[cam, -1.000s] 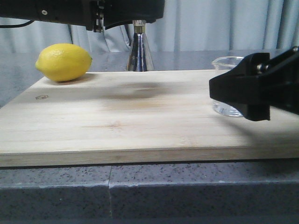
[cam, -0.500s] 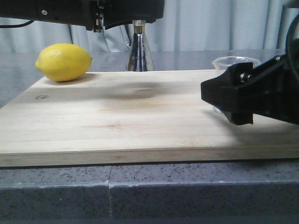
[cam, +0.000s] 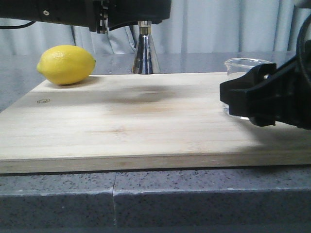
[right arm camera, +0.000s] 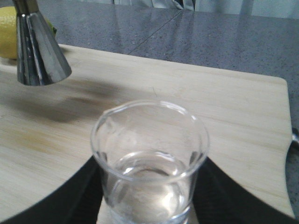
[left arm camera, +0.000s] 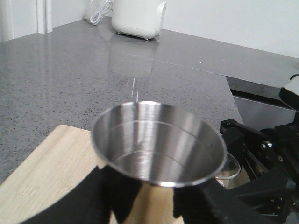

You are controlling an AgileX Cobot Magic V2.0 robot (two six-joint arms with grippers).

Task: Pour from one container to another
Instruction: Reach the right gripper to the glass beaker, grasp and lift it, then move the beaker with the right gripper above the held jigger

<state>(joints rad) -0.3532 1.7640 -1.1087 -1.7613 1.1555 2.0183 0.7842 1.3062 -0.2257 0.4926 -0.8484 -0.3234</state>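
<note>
while the jigger (cam: 144, 53) hangs upright, the beaker (right arm camera: 149, 158) stands vertical.

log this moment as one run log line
phase: pre-pour | left gripper: holds jigger raised, empty | right gripper: around beaker, liquid inside, on board | lemon: far-left, untouched

Soft even daylight; faint shadow on the board (cam: 141, 97), near arm blurred.
</note>
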